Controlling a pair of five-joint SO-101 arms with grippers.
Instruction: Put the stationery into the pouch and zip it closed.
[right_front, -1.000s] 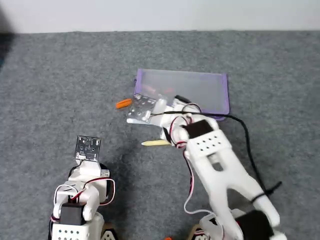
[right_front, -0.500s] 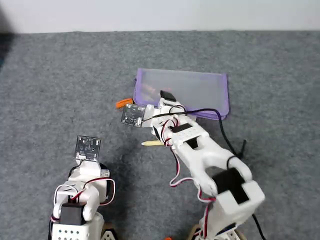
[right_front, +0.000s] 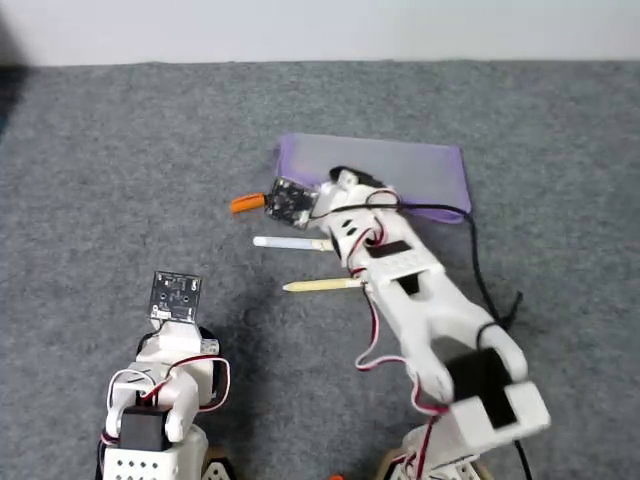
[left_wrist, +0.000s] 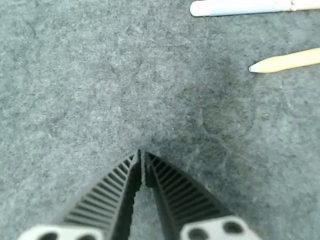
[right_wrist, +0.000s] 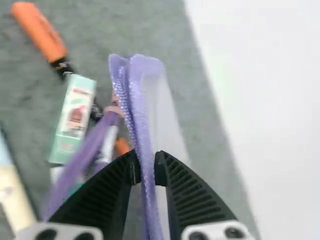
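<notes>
The translucent purple pouch (right_front: 400, 168) lies at the far middle of the mat, its left end raised. My right gripper (right_wrist: 145, 162) is shut on the pouch's purple zipper edge (right_wrist: 137, 100), which runs up between its two fingers. Beside that edge lie an orange marker (right_wrist: 40, 32) and a small green-and-white eraser (right_wrist: 74, 119). In the high view the orange marker (right_front: 248, 203) pokes out left of the pouch. A white pen (right_front: 290, 242) and a yellow pencil (right_front: 322, 286) lie on the mat nearer me. My left gripper (left_wrist: 142, 159) is shut and empty above bare mat, short of both.
The grey mat (right_front: 120, 170) stretches wide to the left and right of the pouch. The right arm (right_front: 410, 290) and its black cable (right_front: 470, 250) reach over the mat's middle. The left arm (right_front: 170, 370) stands at the near left.
The right arm swung toward the pouch's left end and the pouch edge lifted. The white pen, hidden under the arm before, now lies on the mat. The left arm stayed still.
</notes>
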